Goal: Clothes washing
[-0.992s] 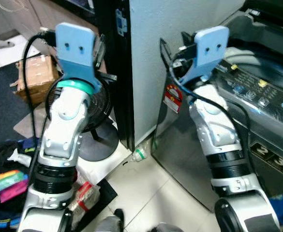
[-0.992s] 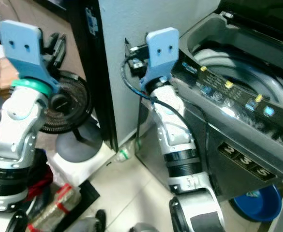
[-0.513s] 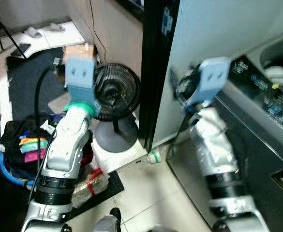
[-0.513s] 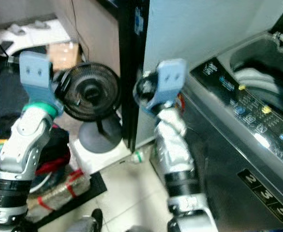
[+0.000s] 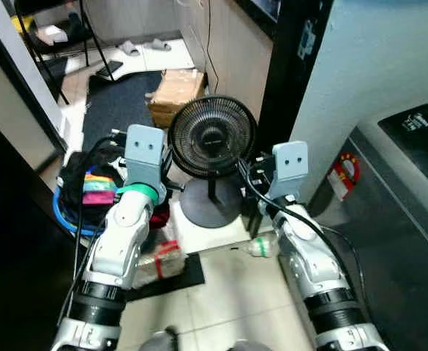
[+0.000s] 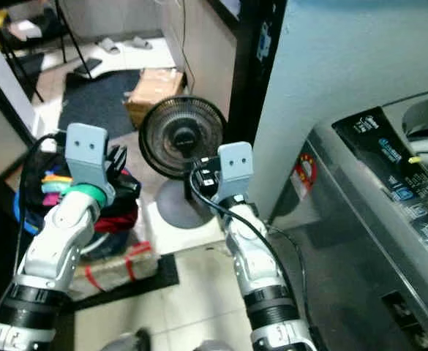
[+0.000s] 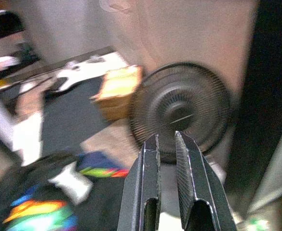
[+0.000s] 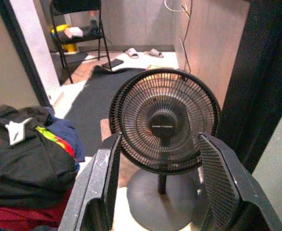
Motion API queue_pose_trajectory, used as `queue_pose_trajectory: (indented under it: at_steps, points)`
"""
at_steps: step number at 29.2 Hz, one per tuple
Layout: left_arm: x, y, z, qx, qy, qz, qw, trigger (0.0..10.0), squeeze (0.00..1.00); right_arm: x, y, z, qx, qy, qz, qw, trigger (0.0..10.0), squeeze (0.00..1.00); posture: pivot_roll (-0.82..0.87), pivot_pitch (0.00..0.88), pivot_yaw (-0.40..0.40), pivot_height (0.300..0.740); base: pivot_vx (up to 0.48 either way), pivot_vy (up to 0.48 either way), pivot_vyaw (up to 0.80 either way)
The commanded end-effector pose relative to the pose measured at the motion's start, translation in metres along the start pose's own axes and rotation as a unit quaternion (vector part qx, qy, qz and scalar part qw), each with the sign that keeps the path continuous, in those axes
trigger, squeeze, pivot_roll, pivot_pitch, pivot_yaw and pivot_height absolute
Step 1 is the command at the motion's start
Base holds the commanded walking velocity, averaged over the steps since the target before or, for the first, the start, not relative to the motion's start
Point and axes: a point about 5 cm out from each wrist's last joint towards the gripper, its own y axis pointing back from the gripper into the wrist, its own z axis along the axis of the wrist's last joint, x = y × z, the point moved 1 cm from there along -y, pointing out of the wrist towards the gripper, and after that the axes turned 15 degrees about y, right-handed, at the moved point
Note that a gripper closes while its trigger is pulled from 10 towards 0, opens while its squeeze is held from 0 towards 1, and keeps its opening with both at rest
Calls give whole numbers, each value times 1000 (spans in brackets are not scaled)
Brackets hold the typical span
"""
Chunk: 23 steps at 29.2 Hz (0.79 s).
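Both grippers are hanging empty before me, facing the fan (image 8: 163, 120); left gripper (image 7: 167, 140) is showing a narrow slit; right gripper (image 8: 161, 159) is gaping wide, touching nothing.

- Below me, the pale tiled floor (image 5: 221, 292).
- A black pedestal fan (image 5: 212, 139) stands upright on a white slab, just beside the washing machine (image 6: 374, 219).
- A clear bottle (image 5: 261, 248) lies on its side.
- To my left: a heap of clothes (image 5: 89, 191), a dark mat (image 5: 118, 102), a cardboard box (image 5: 175, 86).
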Motion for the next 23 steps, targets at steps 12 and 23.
queue_pose_trajectory:
  at_steps: [12,23]
  points:
    - [15,2,-10,12,18,27,999,10000,0,-15,-7,11,-26,20,1,999,10000,0,-18,0,17,740,0,0,794]
    - [15,1,-8,-2,3,28,1000,10000,0,-11,-10,17,-43,-18,0,999,10000,0,-10,0,18,740,77,0,496]
